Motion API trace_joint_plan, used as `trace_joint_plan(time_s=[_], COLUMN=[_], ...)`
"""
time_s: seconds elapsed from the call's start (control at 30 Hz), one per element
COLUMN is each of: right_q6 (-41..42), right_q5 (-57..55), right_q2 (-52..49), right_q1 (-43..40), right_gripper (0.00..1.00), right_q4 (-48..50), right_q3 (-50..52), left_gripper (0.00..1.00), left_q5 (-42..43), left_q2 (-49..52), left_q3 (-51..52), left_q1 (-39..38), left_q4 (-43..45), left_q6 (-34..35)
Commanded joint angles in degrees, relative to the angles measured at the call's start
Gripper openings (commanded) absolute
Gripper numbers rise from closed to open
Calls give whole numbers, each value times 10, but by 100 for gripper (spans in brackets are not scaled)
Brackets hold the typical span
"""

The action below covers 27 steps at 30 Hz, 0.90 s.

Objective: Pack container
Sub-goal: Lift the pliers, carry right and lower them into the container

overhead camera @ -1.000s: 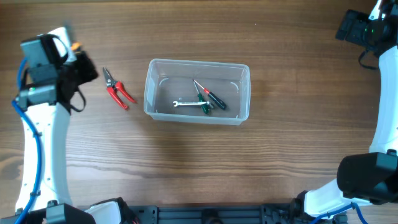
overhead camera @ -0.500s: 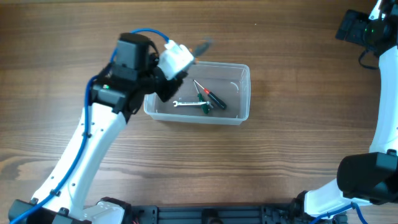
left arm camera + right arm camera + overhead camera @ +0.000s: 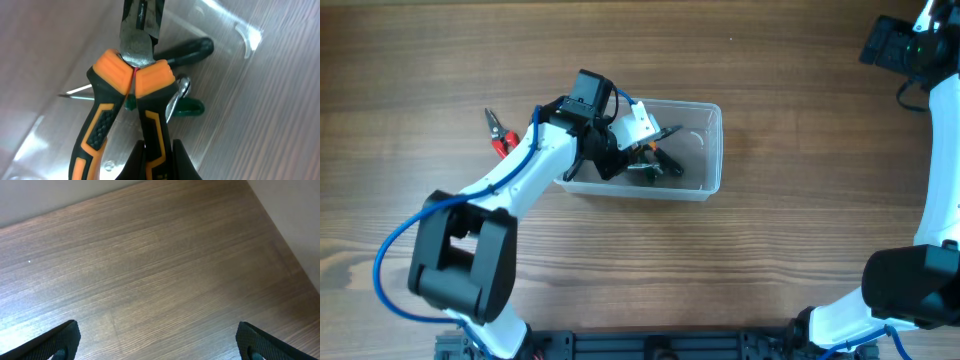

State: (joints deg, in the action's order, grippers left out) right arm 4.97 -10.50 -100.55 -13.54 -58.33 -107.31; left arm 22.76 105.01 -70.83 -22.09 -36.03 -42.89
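The container point(image 3: 712, 150) is a clear plastic tub at the table's middle. My left gripper point(image 3: 653, 140) reaches into it from the left and is shut on orange-and-black pliers point(image 3: 663, 133). In the left wrist view the gripper point(image 3: 157, 162) clamps one handle of the pliers point(image 3: 135, 82), whose steel nose points away over the tub floor. Under them lie a green-handled screwdriver point(image 3: 191, 106), a dark-handled one point(image 3: 195, 48) and a small wrench point(image 3: 181, 89). The tub's clear wall point(image 3: 242, 35) shows beyond. My right gripper point(image 3: 157, 342) is open and empty over bare wood, at the far right point(image 3: 890, 45).
Red-handled pliers point(image 3: 498, 137) lie on the table left of the tub, partly under my left arm point(image 3: 520, 170). The right arm's base point(image 3: 910, 285) stands at the bottom edge, right of the middle.
My left arm has swung from the table's far left to the tub and now holds the orange-and-black pliers low inside it. The right arm has not moved.
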Motion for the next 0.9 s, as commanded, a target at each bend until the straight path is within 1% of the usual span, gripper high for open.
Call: trace_joint_plan(time_s=[0.0,0.2,0.4,0.47,0.5,0.53,0.6,0.7,0.77,0.8,0.87], right_q6=[10,10,10,10,10,10,10,10,10,10,10], right_q5=[0,0,1,1,0,1,1,0,1,0,0], right_q2=[-3,-3,-3,-3,-3,-3,-3,-3,-3,-3,-3], right_q1=[1,1,1,1,1,1,1,1,1,1,1], right_gripper=[100,100,100,100,100,100,100,100,100,100,100], right_q4=[0,0,0,0,0,0,0,0,0,0,0], right_q3=[-3,-3,-3,-3,-3,-3,-3,-3,-3,-3,-3], left_gripper=[4,4,5,11,20,34,40,46,62,62,67], left_q5=[14,14,11,-10,-22,-40,-80,-119,-139,-154,-195], left_q2=[31,64,94,95,95,95,98,112,121,124,125], left_q3=[-12,-12,-12,-12,-12,-12,-12,-12,-12,-12,-12], left_q1=[-3,-3,-3,-3,-3,-3,-2,-1,-2,-1,6], left_q4=[-4,-9,-39,-36,-33,-29,-11,14,26,33,54], left_q6=[-19,-19,-19,-19,-19,-19,-17,-17,-13,-3,24])
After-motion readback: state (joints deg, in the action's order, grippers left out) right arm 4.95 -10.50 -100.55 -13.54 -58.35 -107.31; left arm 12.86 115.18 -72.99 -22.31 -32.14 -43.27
